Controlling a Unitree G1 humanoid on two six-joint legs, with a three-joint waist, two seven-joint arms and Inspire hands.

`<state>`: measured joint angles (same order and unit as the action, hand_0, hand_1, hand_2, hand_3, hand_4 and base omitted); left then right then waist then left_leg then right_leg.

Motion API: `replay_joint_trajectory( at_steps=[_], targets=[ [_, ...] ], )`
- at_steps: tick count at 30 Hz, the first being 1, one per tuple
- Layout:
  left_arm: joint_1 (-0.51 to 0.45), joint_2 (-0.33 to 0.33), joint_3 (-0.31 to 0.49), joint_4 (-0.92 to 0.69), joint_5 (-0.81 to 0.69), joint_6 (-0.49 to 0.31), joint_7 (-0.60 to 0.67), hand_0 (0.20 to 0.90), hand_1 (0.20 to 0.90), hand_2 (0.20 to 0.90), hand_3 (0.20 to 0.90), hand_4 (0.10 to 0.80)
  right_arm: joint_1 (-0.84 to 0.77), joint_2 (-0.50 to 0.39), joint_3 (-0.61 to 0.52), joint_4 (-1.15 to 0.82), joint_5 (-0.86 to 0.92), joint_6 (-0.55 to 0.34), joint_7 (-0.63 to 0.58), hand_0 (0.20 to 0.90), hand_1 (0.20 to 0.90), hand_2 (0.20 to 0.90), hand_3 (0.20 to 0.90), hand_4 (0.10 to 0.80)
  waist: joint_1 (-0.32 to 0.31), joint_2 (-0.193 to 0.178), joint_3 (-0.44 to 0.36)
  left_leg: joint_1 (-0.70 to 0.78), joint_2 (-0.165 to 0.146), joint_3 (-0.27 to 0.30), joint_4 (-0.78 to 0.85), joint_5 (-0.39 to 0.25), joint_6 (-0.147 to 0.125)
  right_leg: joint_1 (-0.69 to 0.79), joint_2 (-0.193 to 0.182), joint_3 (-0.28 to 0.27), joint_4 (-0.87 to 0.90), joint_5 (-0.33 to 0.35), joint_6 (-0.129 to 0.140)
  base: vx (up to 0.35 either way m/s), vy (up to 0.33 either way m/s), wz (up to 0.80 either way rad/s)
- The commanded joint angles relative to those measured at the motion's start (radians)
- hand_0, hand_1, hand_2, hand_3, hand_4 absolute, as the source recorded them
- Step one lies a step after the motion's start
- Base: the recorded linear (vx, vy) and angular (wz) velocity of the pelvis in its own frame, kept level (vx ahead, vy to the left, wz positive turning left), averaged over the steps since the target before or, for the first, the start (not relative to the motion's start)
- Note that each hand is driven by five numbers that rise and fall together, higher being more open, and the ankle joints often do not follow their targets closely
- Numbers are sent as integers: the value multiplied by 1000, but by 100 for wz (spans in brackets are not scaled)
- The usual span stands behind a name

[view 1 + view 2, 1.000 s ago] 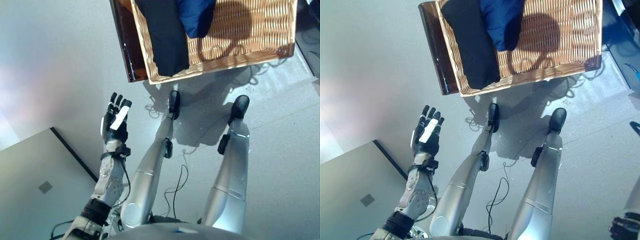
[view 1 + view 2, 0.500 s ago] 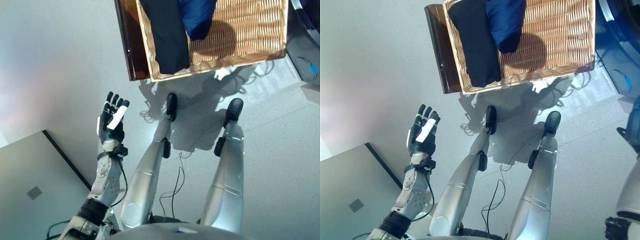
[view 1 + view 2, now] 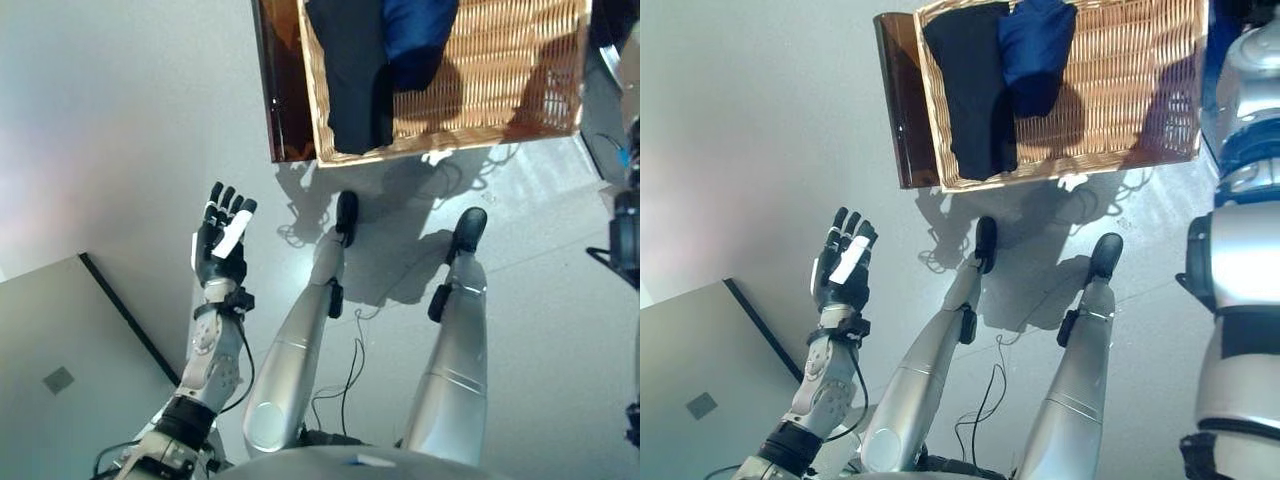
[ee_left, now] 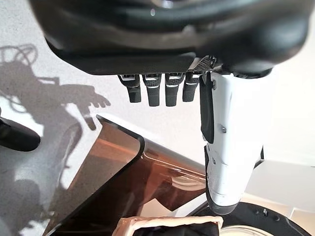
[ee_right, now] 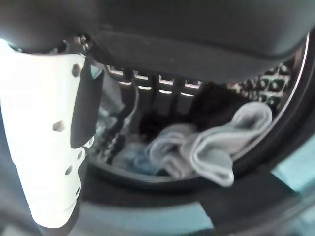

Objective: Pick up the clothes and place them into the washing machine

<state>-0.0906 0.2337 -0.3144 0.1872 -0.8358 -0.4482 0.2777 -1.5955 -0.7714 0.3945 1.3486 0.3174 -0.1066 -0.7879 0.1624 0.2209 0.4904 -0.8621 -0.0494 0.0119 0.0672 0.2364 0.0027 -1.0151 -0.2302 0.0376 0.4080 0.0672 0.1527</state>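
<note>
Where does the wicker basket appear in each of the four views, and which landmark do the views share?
Left eye view: wicker basket, top right.
Right eye view: basket, top, right of centre.
Left wrist view: only its rim, bottom edge.
Right wrist view: not in it.
Shared landmark: brown stand at the basket's side.

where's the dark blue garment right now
The dark blue garment lies in the wicker basket ahead of the robot, beside a black garment on its left.

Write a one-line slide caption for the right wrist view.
Right hand at the washing machine drum, with a pale grey garment and other clothes lying inside.
</note>
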Motion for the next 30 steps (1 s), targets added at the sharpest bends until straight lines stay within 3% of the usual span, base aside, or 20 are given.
replay_joint_trajectory(
  at_steps=[1, 8, 24, 30],
  targets=[
    [13, 54, 92, -54, 11, -96, 2, 900, 900, 900, 900, 800, 2, -53, 113, -93, -116, -27, -54, 900, 900, 900, 900, 800, 19, 15, 25, 20, -15, 43, 14, -83, -58, 86, 44, -14, -89, -20, -21, -18, 52, -7],
    [15, 45, 99, -42, 12, -98, -3, 900, 900, 900, 900, 800, 65, 9, 120, -83, -218, 8, -50, 900, 900, 900, 900, 800, 11, -1, 25, 63, -10, 38, 3, -79, -53, 146, 47, -25, -127, -8, -23, 4, 18, -5],
    [9, -4, 143, 104, 36, -68, 11, 900, 900, 900, 900, 800, 428, 225, -26, -233, -478, 90, -100, 900, 900, 900, 900, 800, -38, -72, 8, 218, 12, 35, 7, -102, -57, 346, 48, -70, -181, -8, -27, 15, -6, 0],
    [20, 0, 150, 119, 41, -62, 8, 900, 900, 900, 900, 800, 493, 293, -19, -249, -548, 113, -90, 900, 900, 900, 900, 800, -38, -95, -3, 263, 18, 27, 1, -108, -53, 405, 49, -87, -200, -8, -26, 25, -7, -3]
  ],
)
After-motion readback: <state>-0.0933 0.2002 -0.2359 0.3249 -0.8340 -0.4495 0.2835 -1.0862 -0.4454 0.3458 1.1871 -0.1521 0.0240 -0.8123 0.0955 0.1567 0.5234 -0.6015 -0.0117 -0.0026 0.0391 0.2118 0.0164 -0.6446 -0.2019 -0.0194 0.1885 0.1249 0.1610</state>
